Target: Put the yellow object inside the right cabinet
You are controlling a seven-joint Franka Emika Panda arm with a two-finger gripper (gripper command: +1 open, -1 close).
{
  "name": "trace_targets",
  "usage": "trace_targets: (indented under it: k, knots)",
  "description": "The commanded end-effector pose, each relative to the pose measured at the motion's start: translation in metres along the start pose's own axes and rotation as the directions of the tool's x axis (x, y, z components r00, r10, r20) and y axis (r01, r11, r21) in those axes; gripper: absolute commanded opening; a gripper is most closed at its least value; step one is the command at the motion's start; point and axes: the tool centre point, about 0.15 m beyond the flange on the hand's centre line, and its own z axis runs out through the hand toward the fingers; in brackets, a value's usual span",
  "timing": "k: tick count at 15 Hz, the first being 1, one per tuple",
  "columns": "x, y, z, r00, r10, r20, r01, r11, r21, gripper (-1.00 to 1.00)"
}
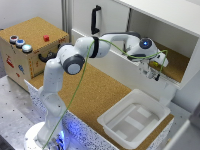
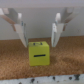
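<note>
My arm [image 1: 85,52] reaches across from its base at the exterior view's left, over the cork-topped counter [image 1: 95,95], and my gripper [image 1: 154,74] hangs at the mouth of the right cabinet [image 1: 177,62], the wide white-walled one on the exterior view's right. Through the wrist view I see my two fingers [image 2: 20,30] spread wide, one on each side, and the yellow object [image 2: 40,54] sits between them but clear of both, touching neither. It is a small yellow block with a dark slot across its face, and it rests on the cork-brown floor inside that cabinet, with the pale back wall behind it. So my jaws are wide and hold nothing. In the exterior view I can just pick the block out, a yellow patch beside my hand. Nearer the camera a shallow white bin [image 1: 134,120] lies on the counter, just below my hand. The neighbouring door with the black handle [image 1: 95,20] stands to the exterior view's left of the cabinet, and a cork box with buttons [image 1: 30,47] sits far left.
</note>
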Motion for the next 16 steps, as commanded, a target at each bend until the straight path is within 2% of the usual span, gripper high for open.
trace_targets:
  k: [1,4,8,13,16]
  knots:
    - [0.002,0.001,-0.044,0.998,0.048,-0.031,-0.047,0.999,0.024,1.00]
    - [-0.023,-0.002,-0.066,0.997,0.071,0.033,-0.072,0.997,0.027,1.00]
    - [-0.067,-0.035,-0.079,0.993,0.027,0.112,-0.030,0.999,0.024,1.00]
    - [-0.106,-0.078,-0.093,0.988,-0.055,0.147,0.058,0.998,-0.017,1.00]
    - [-0.139,-0.128,-0.112,0.978,-0.166,0.126,0.171,0.985,-0.035,1.00]
